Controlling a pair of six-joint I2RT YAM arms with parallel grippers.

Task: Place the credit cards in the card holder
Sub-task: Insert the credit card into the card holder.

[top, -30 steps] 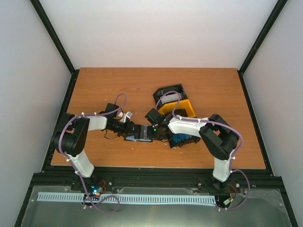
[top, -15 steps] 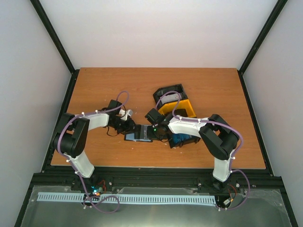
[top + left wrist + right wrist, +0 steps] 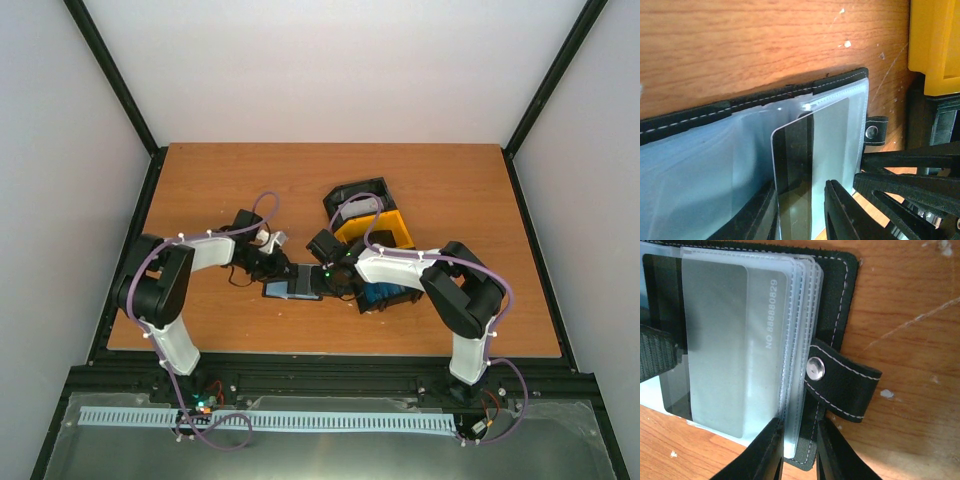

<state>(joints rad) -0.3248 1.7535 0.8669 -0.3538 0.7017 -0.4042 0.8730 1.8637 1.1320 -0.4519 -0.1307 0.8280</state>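
**Top external view.** The card holder (image 3: 290, 290) lay open on the table (image 3: 250, 180), between the left gripper (image 3: 278, 270) and the right gripper (image 3: 330, 284), which met over it from opposite sides. Part of a blue bin showed partly under the right arm, just beside the black-and-yellow tray (image 3: 385, 228). This was outside the holder.

**Left wrist view.** A grey credit card (image 3: 805, 165) with a dark stripe stood part-way inside one of the clear sleeves (image 3: 700, 165). Its leading corner was near the stitched spine, and its trailing end had a left finger against it. The clasp tab (image 3: 875, 131) hung loose at the holder's edge.

**Right wrist view.** The right jaws were closed on the holder's free edge, pinching the sleeves and the cover beside the tab. The card's printed number could be read through the plastic. Its dark end projected from the sleeve mouth under a left finger (image 3: 655, 357).

**Progress.** By this evidence the insertion was under way but unfinished: the card needed seating fully. Whether other sleeves were already filled could not be told.
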